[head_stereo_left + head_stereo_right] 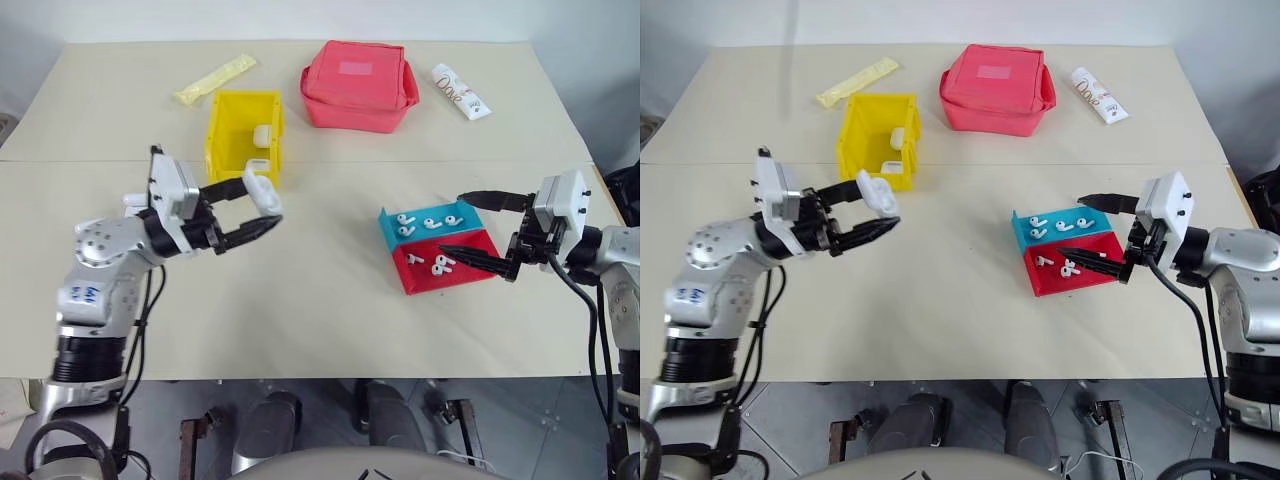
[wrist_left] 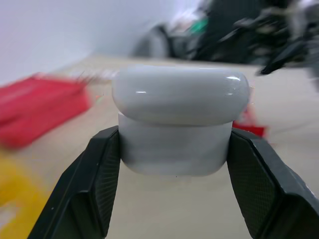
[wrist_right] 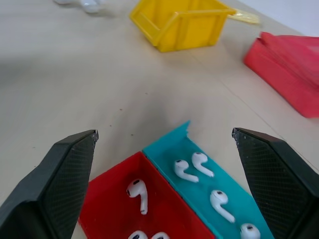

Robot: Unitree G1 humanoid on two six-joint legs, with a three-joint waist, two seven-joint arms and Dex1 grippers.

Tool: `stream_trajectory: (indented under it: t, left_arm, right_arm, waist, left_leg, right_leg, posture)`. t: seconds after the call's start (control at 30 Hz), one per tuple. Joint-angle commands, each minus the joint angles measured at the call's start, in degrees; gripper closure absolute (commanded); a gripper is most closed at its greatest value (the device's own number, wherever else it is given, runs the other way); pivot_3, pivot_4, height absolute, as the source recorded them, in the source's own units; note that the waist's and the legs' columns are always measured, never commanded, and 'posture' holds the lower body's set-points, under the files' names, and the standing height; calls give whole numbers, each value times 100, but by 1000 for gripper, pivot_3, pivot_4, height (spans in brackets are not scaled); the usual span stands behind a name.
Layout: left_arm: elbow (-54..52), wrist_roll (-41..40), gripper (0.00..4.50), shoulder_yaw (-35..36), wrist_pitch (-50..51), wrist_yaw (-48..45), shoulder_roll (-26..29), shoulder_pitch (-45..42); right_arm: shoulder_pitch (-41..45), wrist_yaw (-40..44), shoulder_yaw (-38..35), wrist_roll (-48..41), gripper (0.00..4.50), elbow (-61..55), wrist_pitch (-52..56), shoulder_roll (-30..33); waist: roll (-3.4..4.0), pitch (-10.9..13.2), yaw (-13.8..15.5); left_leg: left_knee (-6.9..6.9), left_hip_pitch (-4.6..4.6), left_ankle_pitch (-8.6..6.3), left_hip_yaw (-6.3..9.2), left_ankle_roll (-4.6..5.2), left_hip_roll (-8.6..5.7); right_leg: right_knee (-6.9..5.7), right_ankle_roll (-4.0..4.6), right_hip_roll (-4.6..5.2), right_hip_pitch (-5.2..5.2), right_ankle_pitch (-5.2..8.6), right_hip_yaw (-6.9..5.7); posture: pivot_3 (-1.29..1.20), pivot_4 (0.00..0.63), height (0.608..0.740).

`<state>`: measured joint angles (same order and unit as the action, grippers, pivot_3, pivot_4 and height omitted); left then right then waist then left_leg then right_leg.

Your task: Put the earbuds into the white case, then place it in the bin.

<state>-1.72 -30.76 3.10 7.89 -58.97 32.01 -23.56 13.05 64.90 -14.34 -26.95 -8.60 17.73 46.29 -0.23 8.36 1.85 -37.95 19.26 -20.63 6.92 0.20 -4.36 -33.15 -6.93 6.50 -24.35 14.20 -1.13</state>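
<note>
Left pincer (image 1: 262, 215) is clamped on the white case (image 1: 262, 192), lid up. Right pincer (image 1: 462, 227) gapes wide over the earbuds (image 1: 438, 261) just below; I'd pinch one by its stem.

The left claw (image 1: 268, 213) grips a white case (image 1: 262, 191) above the surface (image 1: 320, 310), with the yellow bin (image 1: 243, 137) just beyond it. The right claw (image 1: 452, 225) stands spread wide over the blue-and-red tray (image 1: 438, 250), earbuds (image 1: 438, 262) lying beneath its fingers.
</note>
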Motion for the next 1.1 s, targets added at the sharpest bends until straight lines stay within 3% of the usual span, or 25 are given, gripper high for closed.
stream_trajectory:
  t: [0.03, 0.27, 0.53, 0.63, 0.67, 0.83, 0.93, 1.1]
  left_arm:
    - [276, 36, 1721, -273, -668, -713, -350, -156]
    - [1121, 547, 1721, -933, -1681, -1286, -1213, -159]
    - [1853, 811, 1721, -1104, -2352, -1378, -1832, -428]
    - [1851, 816, 1721, -1199, -2351, -1430, -1995, -458]
    - [1878, 822, 1721, -1217, -2362, -1425, -2061, -495]
    - [1877, 829, 1721, -1266, -2381, -1442, -2215, -550]
    - [1837, 827, 1721, -1295, -2425, -1496, -2226, -505]
    - [1745, 788, 1721, -1326, -2420, -1570, -2208, -425]
  right_arm:
    - [-484, -612, -430, -32, 0, -841, 373, 95]
    - [-1697, -1278, -933, 302, 0, -1786, 1387, 584]
    - [-2486, -1116, -1565, 292, 0, -2561, 2578, 1511]
    - [-2426, -1163, -1575, 281, 590, -2647, 3021, 1811]
    - [-2327, -1177, -1479, 314, 865, -2663, 3052, 1942]
    - [-1733, -1135, -841, 238, 865, -2523, 3409, 2428]
    - [-1341, -1111, -397, 360, 1420, -2229, 3396, 2658]
    - [-852, -748, 373, 584, 1420, -1960, 2918, 3030]
  waist:
    - [0, 0, 3]
    - [1, -1, 108]
    - [-7, -1, 139]
    - [-3, 0, 136]
    - [-5, 0, 138]
    - [-5, 0, 142]
    - [-4, 0, 136]
    - [-3, 1, 133]
  left_leg:
    - [0, 0, 0, -1, 0, 1]
    - [-4, -2, -2, -17, 14, -2]
    - [-12, -4, -5, -31, 28, 2]
    - [-12, -5, -10, -37, 35, 1]
    - [-13, -5, -10, -37, 36, 1]
    - [-17, -4, -11, -36, 36, 1]
    - [-16, -4, -11, -36, 37, 2]
    - [-16, -3, -12, -37, 38, 1]
  right_leg:
    - [0, 0, -3, -1, 0, -1]
    - [14, -16, -6, 4, -9, 1]
    - [24, -28, -12, 10, -16, 8]
    - [25, -29, -11, 12, -16, 12]
    - [25, -29, -11, 12, -16, 11]
    - [29, -33, -12, 14, -18, 10]
    - [32, -32, -13, 14, -18, 9]
    - [37, -34, -12, 14, -19, 10]
  posture:
    - [0, 150, 740]
    - [0, 150, 740]
    - [0, 150, 740]
    - [0, 150, 740]
    - [0, 150, 740]
    - [0, 150, 740]
    - [0, 150, 740]
    - [0, 150, 740]
